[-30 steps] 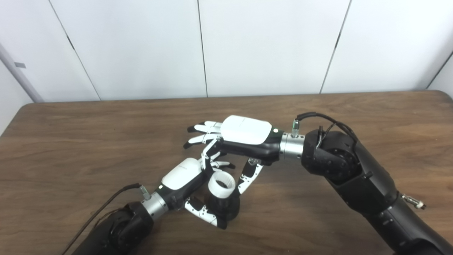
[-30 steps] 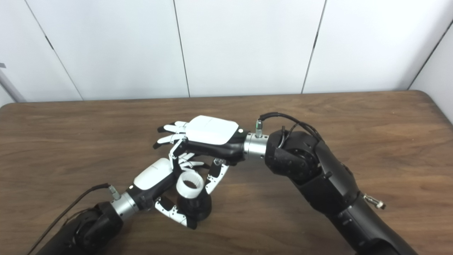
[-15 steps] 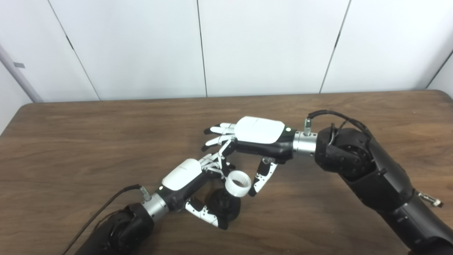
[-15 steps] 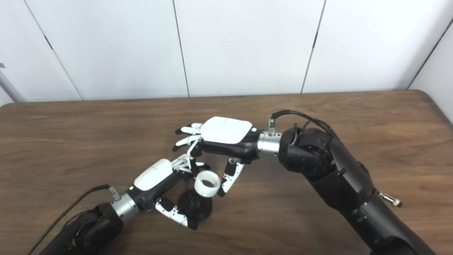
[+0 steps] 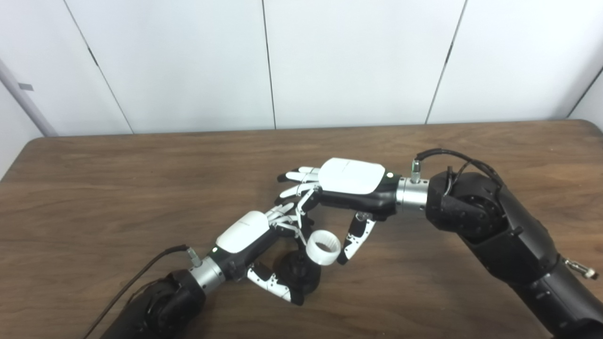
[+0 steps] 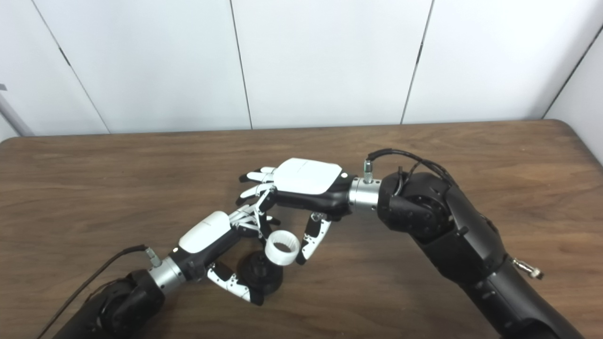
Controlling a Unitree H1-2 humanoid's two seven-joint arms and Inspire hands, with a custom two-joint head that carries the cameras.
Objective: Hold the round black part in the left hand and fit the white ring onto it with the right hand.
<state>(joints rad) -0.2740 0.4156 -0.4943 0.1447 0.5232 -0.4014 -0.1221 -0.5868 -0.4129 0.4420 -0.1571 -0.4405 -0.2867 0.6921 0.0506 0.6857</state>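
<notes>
The round black part [image 5: 297, 274] sits low over the table in my left hand [image 5: 245, 235], which is shut on it with the thumb curled under its near side. The white ring [image 5: 323, 246] hangs just up and to the right of the black part, tilted, its lower edge close to the part's top. My right hand [image 5: 349, 181] reaches in from the right, palm down, and pinches the ring between its thumb and one bent finger; its other fingers are stretched out to the left. In the right eye view the ring [image 6: 281, 248] overlaps the black part's [image 6: 260, 275] upper right edge.
The brown wooden table [image 5: 118, 188] spreads around both hands, with its far edge against white wall panels. A black cable [image 5: 146, 268] trails from my left wrist, and another loops over my right wrist [image 5: 447, 157].
One second ago the white ring sat on top of the black part. My right hand has since drawn back to the right, carrying the ring off it. My left hand has stayed put.
</notes>
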